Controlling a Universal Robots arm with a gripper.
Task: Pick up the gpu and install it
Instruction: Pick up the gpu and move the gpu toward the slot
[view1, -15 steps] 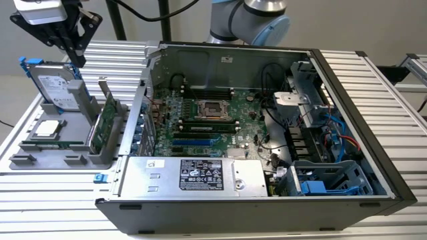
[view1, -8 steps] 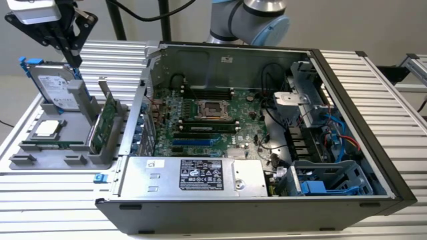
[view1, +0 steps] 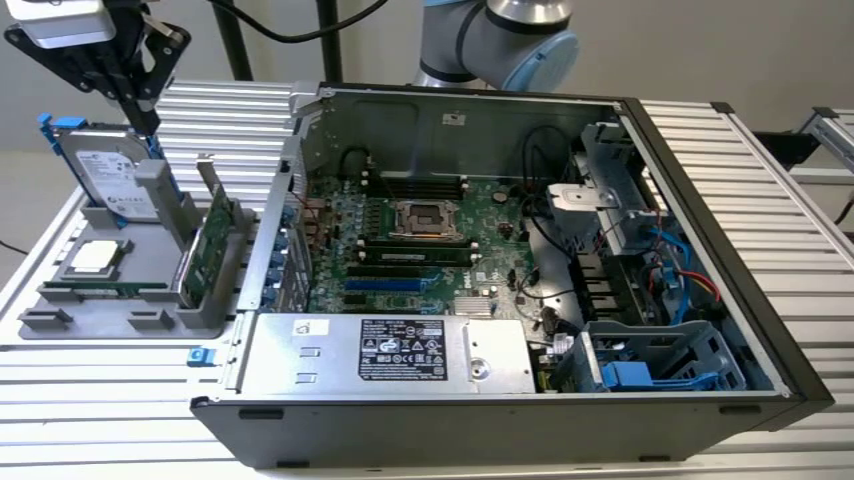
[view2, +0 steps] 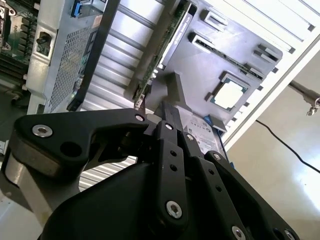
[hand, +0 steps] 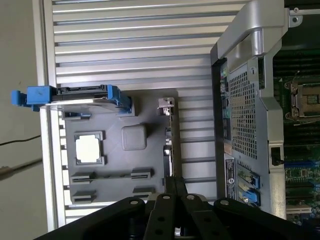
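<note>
The gpu (view1: 214, 243) is a thin green card with a silver bracket. It stands on edge in the grey holder (view1: 120, 300) at the exterior view's left, beside the open computer case (view1: 467, 110). My black gripper (view1: 144, 122) hangs high above the holder's far end, near the hard drive (view1: 114, 170), with its fingers shut on nothing. In the first wrist view the gripper (hand: 175, 184) lines up with the card's thin edge (hand: 172, 145), well above it. The second wrist view has the gripper (view2: 169, 112) over the holder (view2: 210, 65), with the gpu's green edge (view2: 161, 52) beyond.
The holder also carries a silver hard drive in a blue frame (hand: 75, 96) and a square processor chip (view1: 94, 258). Inside the case lie the green motherboard (view1: 414, 240) with a blue slot (view1: 387, 285), a power supply (view1: 387, 350) and cables (view1: 667, 280). A ribbed metal tabletop (view1: 787, 200) surrounds everything.
</note>
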